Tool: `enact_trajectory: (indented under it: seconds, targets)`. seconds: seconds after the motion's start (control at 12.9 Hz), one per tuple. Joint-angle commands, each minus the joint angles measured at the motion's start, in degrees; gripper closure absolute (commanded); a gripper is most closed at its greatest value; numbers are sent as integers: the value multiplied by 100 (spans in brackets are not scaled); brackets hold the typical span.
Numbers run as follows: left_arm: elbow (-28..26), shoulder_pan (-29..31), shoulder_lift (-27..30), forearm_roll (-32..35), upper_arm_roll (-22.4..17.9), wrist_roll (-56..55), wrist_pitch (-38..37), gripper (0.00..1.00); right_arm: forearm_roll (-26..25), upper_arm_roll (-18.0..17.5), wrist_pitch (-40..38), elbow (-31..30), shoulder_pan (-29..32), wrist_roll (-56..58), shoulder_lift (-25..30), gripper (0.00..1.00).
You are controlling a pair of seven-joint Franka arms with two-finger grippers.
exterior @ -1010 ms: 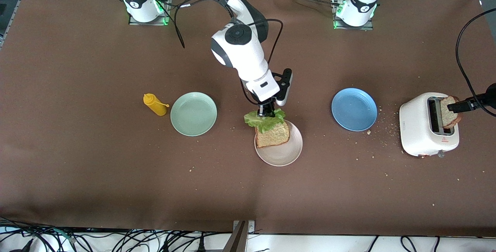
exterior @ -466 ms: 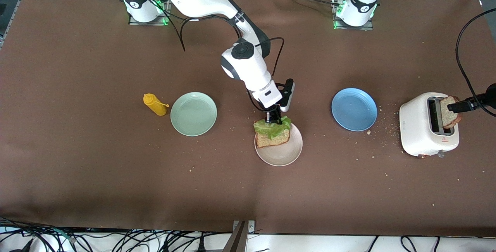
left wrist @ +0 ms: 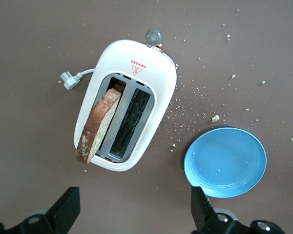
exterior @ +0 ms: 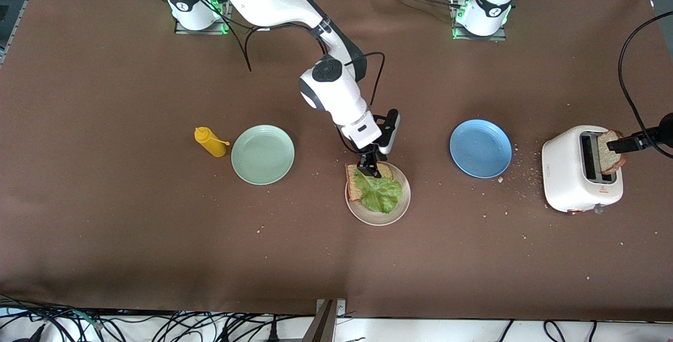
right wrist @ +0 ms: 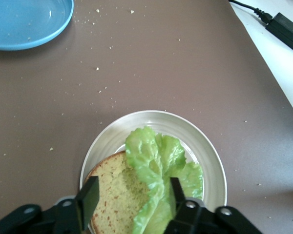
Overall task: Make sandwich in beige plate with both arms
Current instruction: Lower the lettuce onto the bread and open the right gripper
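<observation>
the beige plate (exterior: pixel 401 205) sits mid-desk, with the blue plate (exterior: pixel 480 148) beside it toward the left arm's end. on the beige plate lies one bread slice (exterior: pixel 354 185) with the lettuce (exterior: pixel 379 193) draped over it, the leaf running across the slice and spilling onto the plate's bare part nearer the front camera. the right gripper (exterior: pixel 371 168) hovers just over the plate's rim, at the leaf's end farthest from the front camera; in the right wrist view its fingers (right wrist: pixel 88 199) stand spread with the lettuce (right wrist: pixel 158 170) lying loose between and below them, nothing pinched.

the second slice (left wrist: pixel 97 126) stands upright in one slot of the toaster (left wrist: pixel 136 92), which is past the blue plate from the beige plate, at the left arm's end of the desk. the left gripper (left wrist: pixel 136 213) hangs over the desk just beside the toaster, fingers spread wide and empty (its arm is plainly the nearer one). the slice's long edge runs along the slot, so the likely next move is a grip from above across its thin faces, then a carry over the blue plate to the lettuce.
</observation>
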State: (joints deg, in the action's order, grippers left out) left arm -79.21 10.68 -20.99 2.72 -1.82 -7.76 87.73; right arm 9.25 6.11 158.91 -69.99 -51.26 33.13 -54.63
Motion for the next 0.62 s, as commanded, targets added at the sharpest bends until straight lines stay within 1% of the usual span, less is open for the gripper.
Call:
enact_trajectory:
  seconds: [0.0, 0.31, 0.54]
  targets:
    - [55, 30, -19, 141, 51, -15, 8, 0, 165, -31, -367, 109, 20, -17, 136, 0]
    - [55, 30, -19, 141, 51, -15, 8, 0, 226, 30, -1851, 65, 186, -26, 838, 0]
    - [55, 30, -19, 132, 51, -15, 8, 0, 226, 240, -3151, 65, 371, -26, 1392, 0]
